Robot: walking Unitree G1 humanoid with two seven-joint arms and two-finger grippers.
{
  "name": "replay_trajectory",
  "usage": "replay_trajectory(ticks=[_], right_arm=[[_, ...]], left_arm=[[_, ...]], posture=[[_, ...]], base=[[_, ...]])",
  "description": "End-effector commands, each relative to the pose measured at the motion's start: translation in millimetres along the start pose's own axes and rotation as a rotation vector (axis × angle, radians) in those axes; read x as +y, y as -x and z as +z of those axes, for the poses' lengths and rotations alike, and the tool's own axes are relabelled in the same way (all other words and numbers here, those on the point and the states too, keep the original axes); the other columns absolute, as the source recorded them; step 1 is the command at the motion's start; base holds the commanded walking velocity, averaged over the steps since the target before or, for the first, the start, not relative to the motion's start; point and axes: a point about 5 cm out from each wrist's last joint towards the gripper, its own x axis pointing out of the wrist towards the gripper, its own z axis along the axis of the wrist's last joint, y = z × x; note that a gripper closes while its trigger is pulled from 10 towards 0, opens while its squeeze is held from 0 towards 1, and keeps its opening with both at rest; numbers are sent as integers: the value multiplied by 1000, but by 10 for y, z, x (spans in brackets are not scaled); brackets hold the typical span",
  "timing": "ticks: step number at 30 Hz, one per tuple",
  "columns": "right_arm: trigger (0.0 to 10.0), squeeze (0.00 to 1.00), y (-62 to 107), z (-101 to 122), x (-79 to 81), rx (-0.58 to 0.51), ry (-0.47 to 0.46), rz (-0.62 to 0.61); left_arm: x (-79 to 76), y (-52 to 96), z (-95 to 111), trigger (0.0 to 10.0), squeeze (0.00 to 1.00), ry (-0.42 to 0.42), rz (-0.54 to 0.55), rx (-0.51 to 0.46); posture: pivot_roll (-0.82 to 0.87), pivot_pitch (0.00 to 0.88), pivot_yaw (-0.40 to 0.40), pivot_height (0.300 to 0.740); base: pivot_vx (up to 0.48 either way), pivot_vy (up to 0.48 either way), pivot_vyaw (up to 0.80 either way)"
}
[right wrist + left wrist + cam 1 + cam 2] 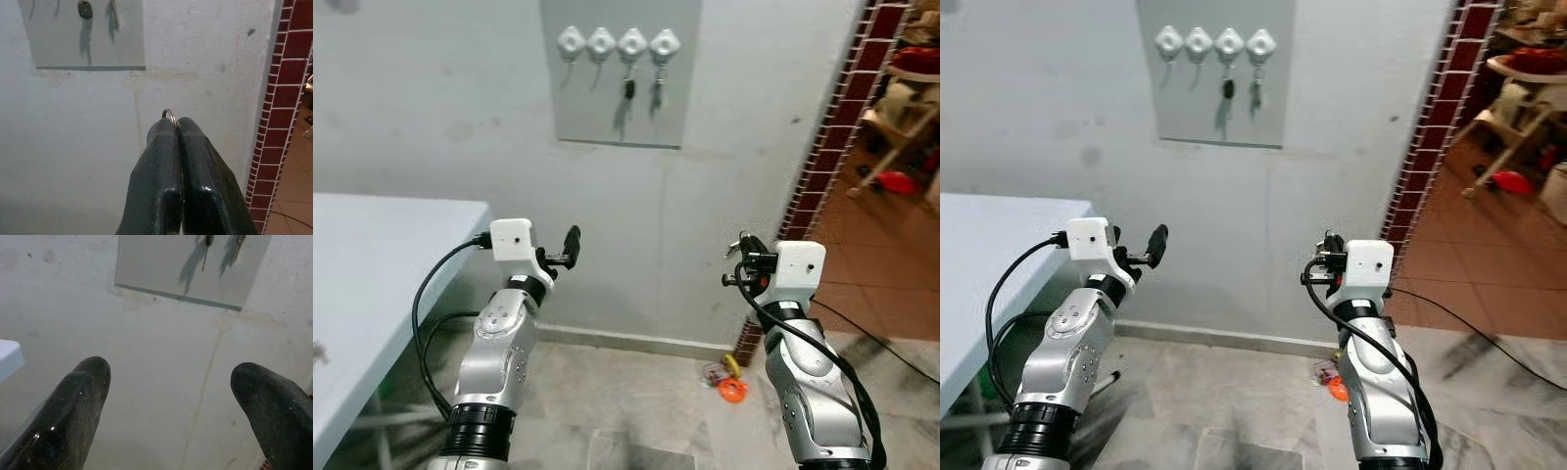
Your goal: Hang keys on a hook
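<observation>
Metal glints at the tips of the right gripper [175, 128], whose fingers are clenched on a key ring [169, 114], its loop left poking out, probably so it can slip over a hook. That gripper is moving low, well below the grey wall panel [578, 98]. Four white hooks [617, 43] sit in a row there: the two on the right carry keys, the two on the left look free. The left gripper [566, 251] is spread wide, holding nothing. One table [382, 255] stands at the robot's left.

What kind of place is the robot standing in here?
Probably a home entryway or utility corner: a wall panel with four key hooks, a red brick pillar beside it, and a terracotta-tiled room beyond.
</observation>
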Motion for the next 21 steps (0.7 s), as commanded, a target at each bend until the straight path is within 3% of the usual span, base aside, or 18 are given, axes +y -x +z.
replay_trajectory(ticks=[1, 6, 21], right_arm=[[10000, 0, -14, 83, 10, -29, 4, 9], [10000, 0, -6, 106, -17, -44, 7, 13], [10000, 0, -10, 166, -37, -63, 6, 27]], left_arm=[[24, -11, 31, 10000, 0, -22, 24, -4], [46, 16, 55, 10000, 0, -69, 24, -21], [53, 50, 120, 10000, 0, -37, -19, -23]], posture=[[-50, 0, 31, 732], [-48, 0, 29, 732], [-35, 0, 20, 732]], base=[[0, 0, 0], [0, 0, 0], [17, 0, 0]])
